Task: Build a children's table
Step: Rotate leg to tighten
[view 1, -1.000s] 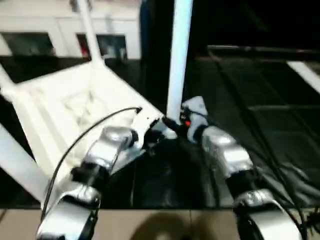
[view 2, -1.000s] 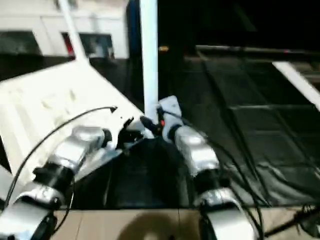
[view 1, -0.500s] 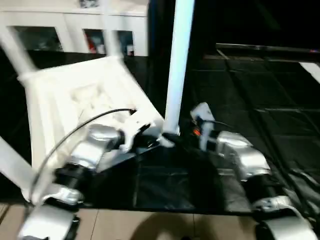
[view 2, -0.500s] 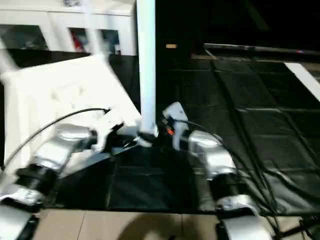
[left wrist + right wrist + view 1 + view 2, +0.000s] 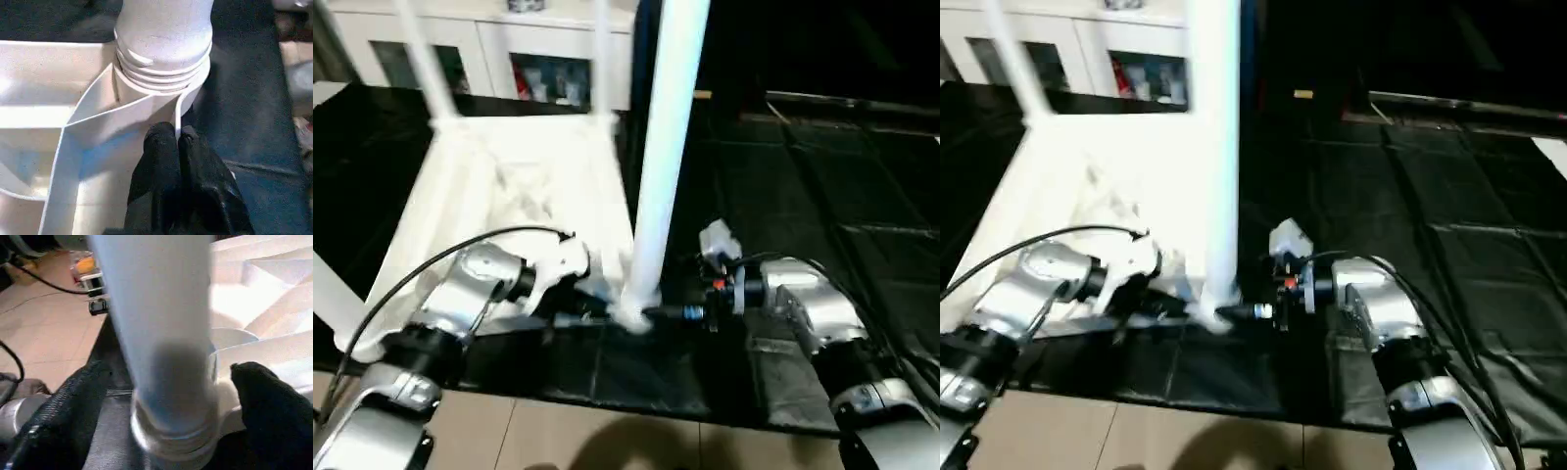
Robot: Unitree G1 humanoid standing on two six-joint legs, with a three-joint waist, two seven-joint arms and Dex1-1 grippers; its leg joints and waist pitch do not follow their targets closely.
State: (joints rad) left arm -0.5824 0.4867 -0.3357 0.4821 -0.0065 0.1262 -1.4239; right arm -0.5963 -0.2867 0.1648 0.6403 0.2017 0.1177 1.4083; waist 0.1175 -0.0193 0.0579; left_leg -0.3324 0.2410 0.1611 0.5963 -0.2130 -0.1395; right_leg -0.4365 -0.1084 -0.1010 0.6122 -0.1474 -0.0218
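Table top point(image 5: 524, 186) lies upside down on the black floor mat point(image 5: 822, 176), ribbed underside facing up, its long axis running away from me toward the white cabinet point(image 5: 480, 44) at the back. Near corner socket point(image 5: 161, 81) sits just in front of my grippers. One leg point(image 5: 661, 157) stands in that socket, long axis close to upright, thick threaded end down in the socket, the shaft rising out of the top of the head view. Two more legs point(image 5: 426, 64) stand upright at the far corners; another leg point(image 5: 333, 299) shows at the left edge, slanting. My left gripper point(image 5: 175, 142) is pinched narrow, fingertips together on the thin wall of the table top right beside the socket. My right gripper point(image 5: 161, 382) comes in level from the right, jaws spread wide, one finger point(image 5: 266, 401) on each side of the leg's base; I cannot tell whether the pads touch it.
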